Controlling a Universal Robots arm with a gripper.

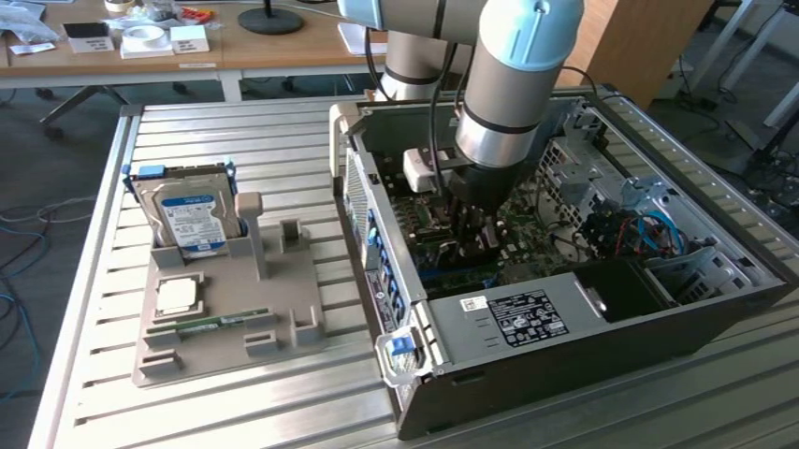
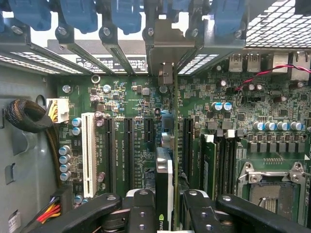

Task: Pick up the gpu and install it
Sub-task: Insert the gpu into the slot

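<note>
The gpu [image 2: 164, 179] stands edge-on between my black fingers [image 2: 141, 208], its dark face with a logo showing near the pads. Its pale metal end bracket [image 2: 165, 73] reaches toward the rear slot openings of the case. The card sits over the motherboard's [image 2: 131, 97] row of black expansion slots [image 2: 127, 145], in line with one of them; whether it is seated I cannot tell. My gripper [image 2: 165, 216] is shut on the card. In the exterior view the gripper [image 1: 477, 234] is low inside the open computer case [image 1: 562, 318], over the board.
A white slot [image 2: 88, 150], an installed memory stick [image 2: 209, 165] and the open CPU socket [image 2: 272, 189] flank the card. Blue bracket clips [image 2: 126, 14] line the rear. On the table, a grey holder [image 1: 225, 318] carries a hard drive [image 1: 187, 210], a chip [image 1: 178, 296] and a green stick [image 1: 225, 321].
</note>
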